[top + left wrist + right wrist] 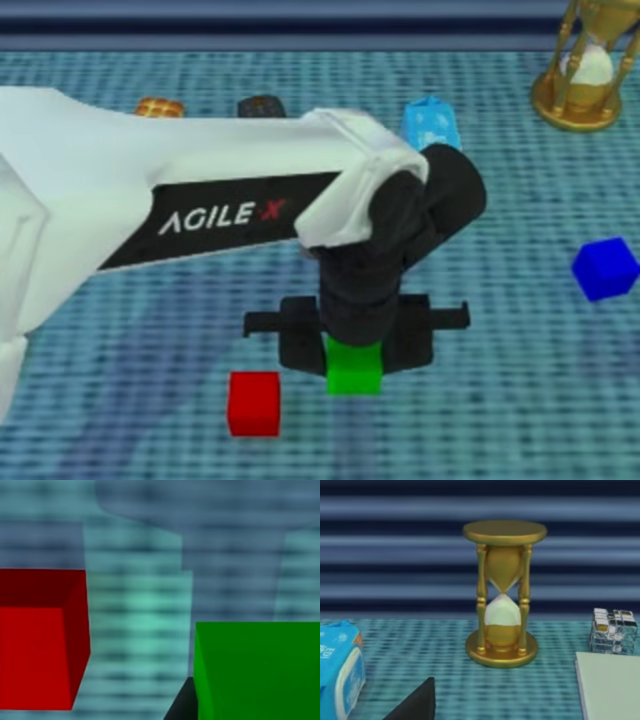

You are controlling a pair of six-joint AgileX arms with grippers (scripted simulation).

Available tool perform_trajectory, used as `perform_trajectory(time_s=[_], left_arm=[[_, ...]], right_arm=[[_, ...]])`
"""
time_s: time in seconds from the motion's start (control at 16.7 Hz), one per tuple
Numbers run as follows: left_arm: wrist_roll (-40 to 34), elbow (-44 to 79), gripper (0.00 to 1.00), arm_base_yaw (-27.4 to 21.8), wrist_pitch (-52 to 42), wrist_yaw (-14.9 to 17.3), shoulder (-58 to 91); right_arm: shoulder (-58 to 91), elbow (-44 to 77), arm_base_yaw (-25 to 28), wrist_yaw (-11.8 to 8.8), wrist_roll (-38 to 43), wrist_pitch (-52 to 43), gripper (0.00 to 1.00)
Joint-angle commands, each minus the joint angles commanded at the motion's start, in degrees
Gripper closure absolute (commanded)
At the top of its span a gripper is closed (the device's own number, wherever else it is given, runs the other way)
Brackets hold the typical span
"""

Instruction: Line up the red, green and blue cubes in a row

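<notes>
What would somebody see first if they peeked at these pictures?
The big white left arm stretching across the table, its pincer right over the green cube. The red cube sits beside it, apart, and the blue cube lies far off right. A golden hourglass stands in the far right corner.

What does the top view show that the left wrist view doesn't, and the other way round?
Only the top view shows the left arm reaching over the table, its gripper down over the green cube, plus the blue cube far off to the right, the hourglass and the blue carton. Only the left wrist view shows, close up, the bare strip of table between the two near cubes. Both show the red cube and the green cube, side by side and apart.
</notes>
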Motion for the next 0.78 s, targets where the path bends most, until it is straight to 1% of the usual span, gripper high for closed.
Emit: perform_trajectory(time_s=[0.24,0.54,0.78], left_arm=[[-0.1,-4.9,1.00,0.1,8.4,0.0,3.1],[-0.1,-6.0,1.00,0.1,9.9,0.0,3.9],[-0.1,-6.0,0.70,0.1,9.9,0.0,3.9]], right_arm=[[0.0,0.0,0.0,0.0,0.0,0.0,0.00],[0.0,0.0,0.0,0.0,0.0,0.0,0.00],[0.0,0.0,0.0,0.0,0.0,0.0,0.00]])
